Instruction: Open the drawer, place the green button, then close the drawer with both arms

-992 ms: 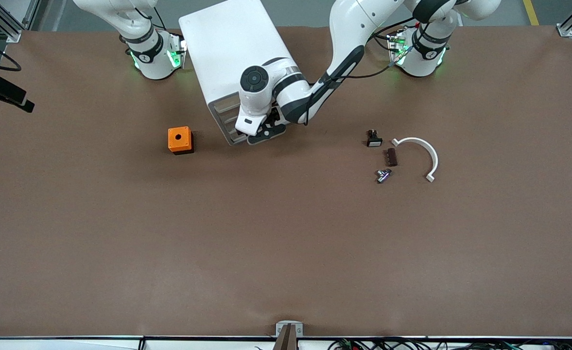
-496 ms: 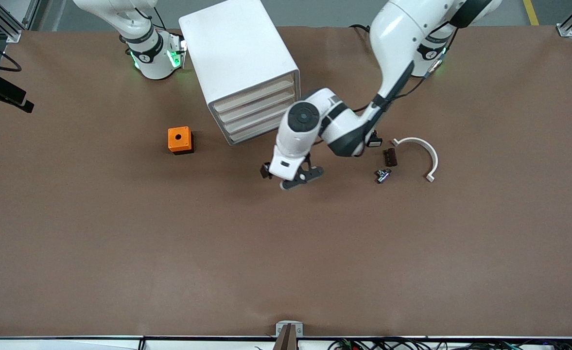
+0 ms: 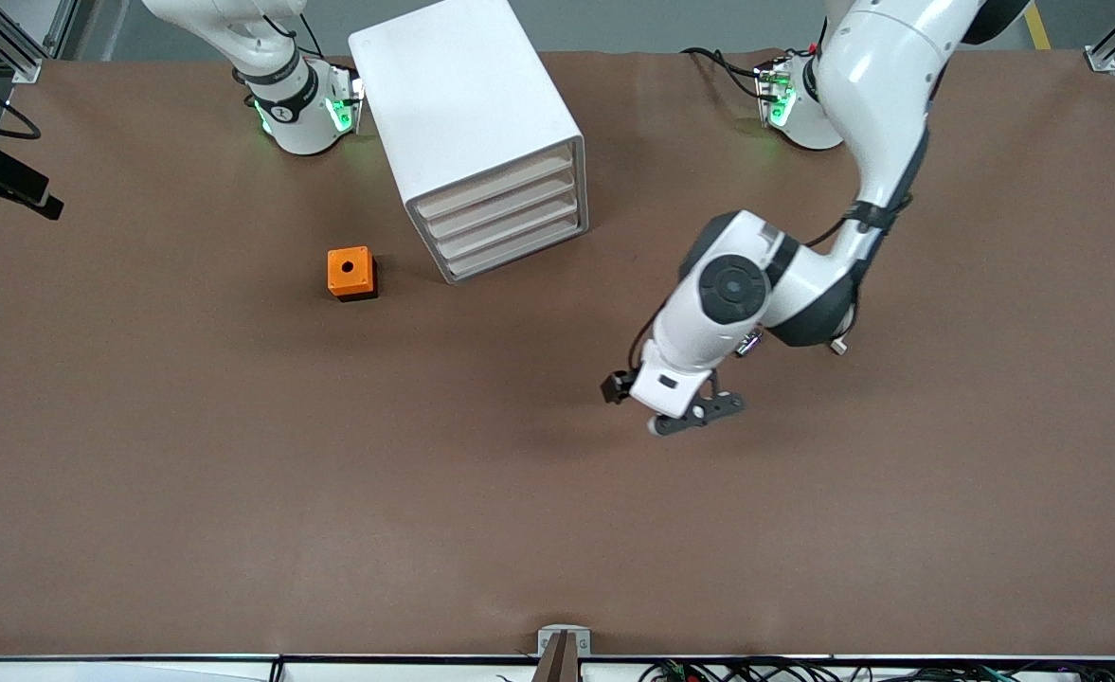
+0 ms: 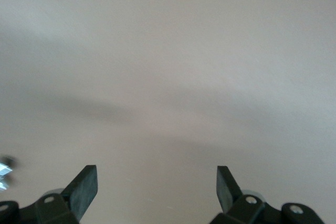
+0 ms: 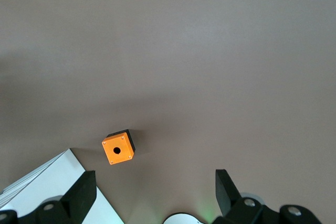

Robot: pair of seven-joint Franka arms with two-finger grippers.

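- Two pincers appear, both with fingers apart and nothing between them.
- Left pincer (image 3: 694, 415): it hangs over bare brown surface (image 3: 330, 493), toward the left arm's end and well apart from the cabinet. In the left wrist view the left pincer (image 4: 156, 169) shows two dark fingertips (image 4: 86, 179) spread wide over plain surface.
- Left arm (image 3: 737, 294): it reaches from its base at the top edge of the front view, its elbow and wrist bent over the surface.
- Right pincer (image 5: 155, 174): it is at the left edge of the front view. Its own wrist view shows it held high over the right arm's end of the surface, looking down on the orange cube (image 5: 118, 149) and a corner of the cabinet (image 5: 47, 182). The right arm (image 3: 273, 85) waits.
- Cabinet (image 3: 462, 104): a white box with four drawer fronts turned toward the front camera, all flush. The drawer (image 3: 512, 252), among the lower ones, is shut.
- Orange cube (image 3: 350, 273): it stands beside the cabinet, toward the right arm's end, with a round hole in its top face.
- Button: it cannot be made out. A small glinting part (image 3: 749, 344) peeks from under the left arm's wrist, and whether this is the button cannot be told.
- White tip (image 3: 838, 348): the end of a pale piece shows just beside the same wrist, and the rest is covered.
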